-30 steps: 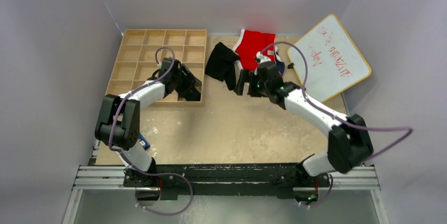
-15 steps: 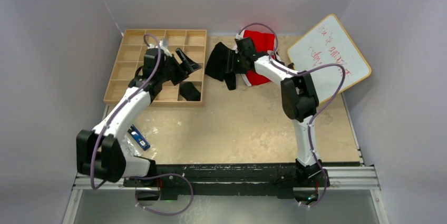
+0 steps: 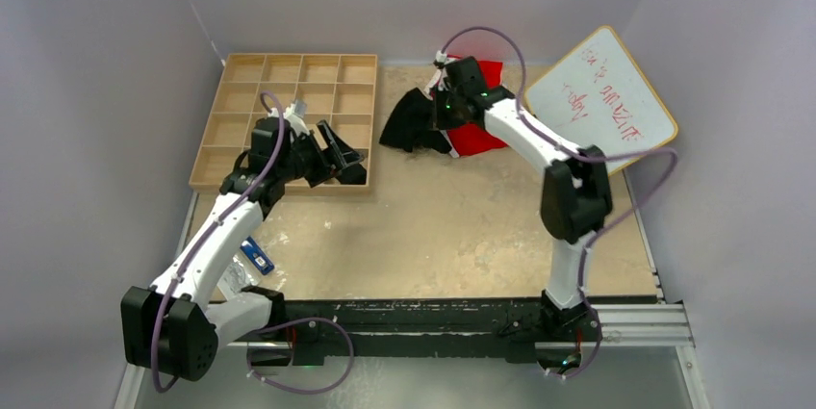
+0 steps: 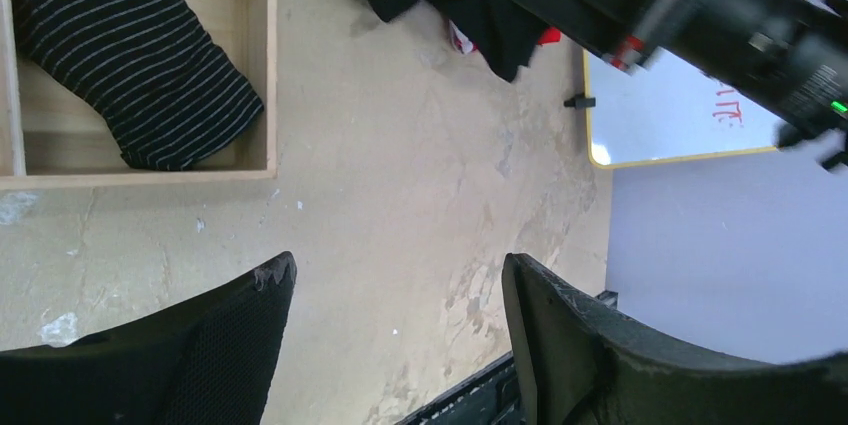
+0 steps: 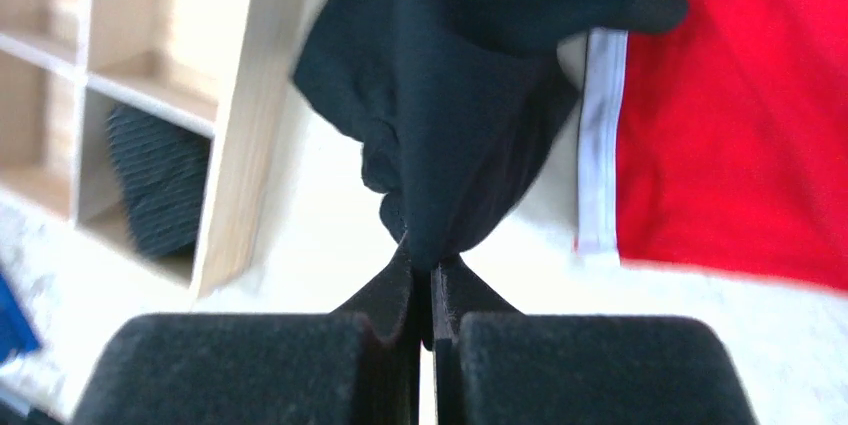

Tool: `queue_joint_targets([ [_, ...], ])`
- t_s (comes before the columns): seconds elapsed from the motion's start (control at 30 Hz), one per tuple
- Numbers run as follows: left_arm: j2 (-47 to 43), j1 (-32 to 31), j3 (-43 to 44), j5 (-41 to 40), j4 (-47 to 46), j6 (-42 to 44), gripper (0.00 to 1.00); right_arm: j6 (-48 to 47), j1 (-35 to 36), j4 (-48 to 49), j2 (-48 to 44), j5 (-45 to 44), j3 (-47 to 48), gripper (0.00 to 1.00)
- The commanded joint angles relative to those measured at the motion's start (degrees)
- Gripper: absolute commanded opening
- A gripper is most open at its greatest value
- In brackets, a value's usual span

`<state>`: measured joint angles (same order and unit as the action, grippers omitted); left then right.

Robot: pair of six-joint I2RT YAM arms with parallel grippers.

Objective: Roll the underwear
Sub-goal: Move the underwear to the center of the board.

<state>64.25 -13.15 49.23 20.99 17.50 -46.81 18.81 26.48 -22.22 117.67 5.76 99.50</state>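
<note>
You worked on a worn beige tabletop (image 3: 433, 236), blotched with pale patches, boxed in by plain grey walls (image 3: 96, 91). A wooden grid tray (image 3: 252, 91) lay at the far left, and a whiteboard (image 3: 601, 106) with red scribbles sat tilted at the far right.

The ribbed black underwear (image 4: 130, 55) lay bundled in the tray's near right corner compartment, its long axis set diagonally across the cell. The plain black underwear (image 3: 409, 125) lay crumpled on the table between the tray and the red briefs (image 3: 476, 135), stretching slantwise from the tray side up toward your right gripper (image 5: 425, 295). That gripper was clamped on a bunched fold of it, pads pressed together.

Your left gripper (image 4: 398, 270) stood spread wide with nothing between its fingers, above the ribbed underwear in the tray's corner.

From above, that gripper hid most of the ribbed bundle, and your right arm covered part of the briefs. A small blue object (image 3: 255, 255) by the left arm was too small to identify.
</note>
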Motion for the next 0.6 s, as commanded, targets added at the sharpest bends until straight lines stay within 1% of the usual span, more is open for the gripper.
queue_joint_targets([
  [0.0,-2.83,0.32,-1.20,3.75,0.43,2.36,0.73,-3.27,1.80,-3.21,-16.09,2.90,-11.66,0.00],
  [0.1,-3.20,0.23,-2.09,5.22,0.43,2.86,0.73,-5.25,5.37,-3.86,-24.40,4.99,-22.96,0.00],
  [0.2,-2.77,0.23,-2.65,7.84,0.39,3.98,0.73,-5.76,10.75,-6.55,-29.44,11.51,-32.16,0.11],
  [0.23,-2.66,0.19,-2.83,8.58,0.43,4.34,0.73,-5.43,12.70,-6.26,-30.90,14.31,-35.29,0.17],
  [0.27,-2.50,0.15,-3.05,9.26,0.42,4.69,0.73,-5.18,14.50,-5.87,-32.41,17.41,-37.90,0.18],
  [0.3,-2.33,0.14,-3.30,9.89,0.42,4.97,0.73,-4.81,16.25,-5.19,-34.23,19.64,-40.32,0.15],
  [0.33,-2.29,0.14,-3.58,10.39,0.37,5.11,0.73,-4.00,17.64,-3.95,-36.70,21.04,-42.71,0.16],
  [0.37,-2.29,0.06,-3.96,11.00,0.16,5.20,0.73,-2.99,18.27,-2.55,-39.23,22.27,-44.88,0.26],
  [0.4,-2.22,0.05,-4.34,11.34,0.09,5.19,0.73,-2.39,18.33,-1.97,-42.92,22.85,-46.62,0.49],
  [0.43,-2.18,-0.01,-4.66,11.73,-0.04,5.04,0.73,-1.29,18.37,-2.79,-45.52,22.20,-47.63,0.56],
  [0.47,-2.18,-0.14,-5.04,12.13,-0.27,4.94,0.73,0.60,18.24,-3.13,-47.76,18.91,-48.36,0.58],
  [0.57,-2.24,-0.81,-6.07,13.19,-1.46,4.24,0.73,3.62,17.18,-4.09,-52.95,3.63,-49.18,0.70],
])
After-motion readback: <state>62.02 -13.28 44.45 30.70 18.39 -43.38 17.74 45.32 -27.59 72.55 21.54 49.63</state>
